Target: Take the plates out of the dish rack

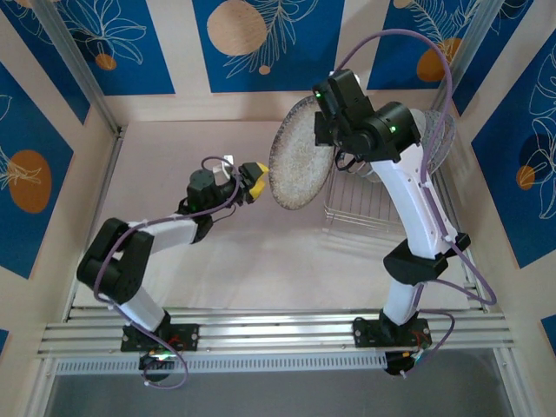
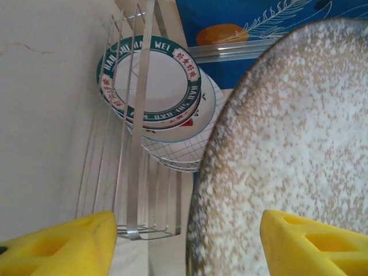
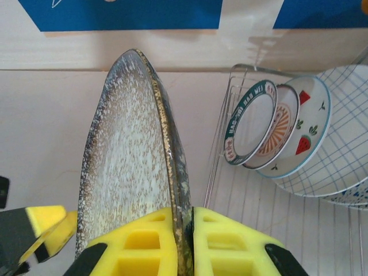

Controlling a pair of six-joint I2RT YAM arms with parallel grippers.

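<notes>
My right gripper [image 3: 184, 241] is shut on the rim of the grey speckled plate [image 3: 126, 149] and holds it upright on edge, left of the dish rack [image 1: 365, 208]. From above, that plate [image 1: 300, 156] hangs below my right gripper [image 1: 328, 130]. My left gripper [image 1: 258, 182] is at its lower left edge. In the left wrist view the plate [image 2: 287, 161] stands between the spread yellow fingers of my left gripper [image 2: 190, 247], which is open. In the rack [image 2: 135, 144] stand a plate with a lettered rim [image 2: 152, 80], a fruit-marked plate [image 3: 305, 132] and a crosshatched plate [image 3: 345, 144].
The rack sits at the right of the pale table [image 1: 191, 139], close to the right wall. Blue patterned panels [image 1: 261, 43] close off the back and sides. An aluminium rail [image 1: 278, 334] runs along the near edge by the arm bases.
</notes>
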